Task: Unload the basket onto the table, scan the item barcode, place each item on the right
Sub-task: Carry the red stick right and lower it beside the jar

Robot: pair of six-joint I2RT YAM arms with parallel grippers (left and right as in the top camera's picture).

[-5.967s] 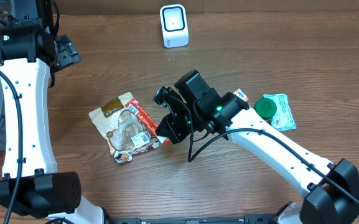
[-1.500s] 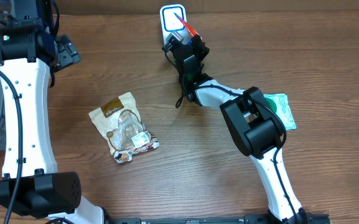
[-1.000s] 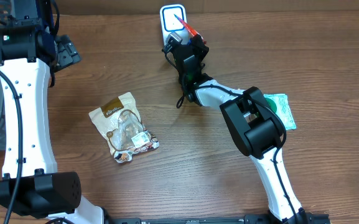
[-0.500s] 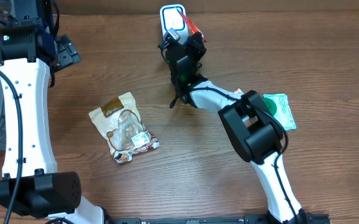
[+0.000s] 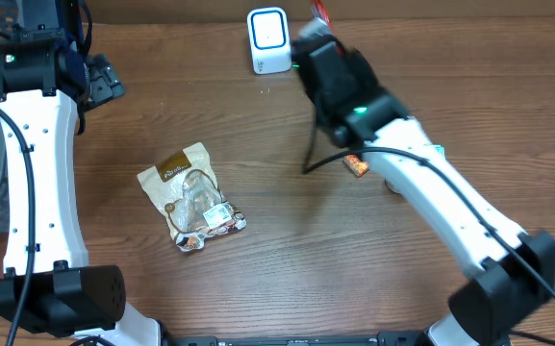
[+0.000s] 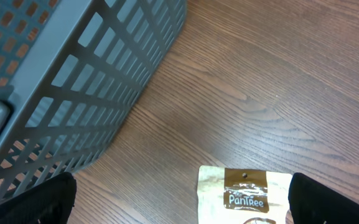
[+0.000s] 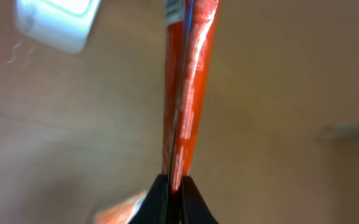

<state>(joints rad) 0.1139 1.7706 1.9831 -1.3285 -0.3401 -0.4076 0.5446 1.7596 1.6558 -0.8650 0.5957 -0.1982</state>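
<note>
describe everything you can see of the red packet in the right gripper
The packet is thin and flat, red-orange, with a glossy film-like sheen and a blue-and-white patch near its top. The right wrist view sees it edge-on, rising straight up from the right gripper, whose shut fingers pinch its lower end. It hangs in the air, touching nothing else, to the right of the white scanner. From overhead only its red tip shows past the arm. No barcode is visible.

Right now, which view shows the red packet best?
Right wrist: the red packet runs down the middle of the frame edge-on, pinched between the right fingers. Overhead catches only its blurred tip at the top edge. Left wrist doesn't show it.
</note>
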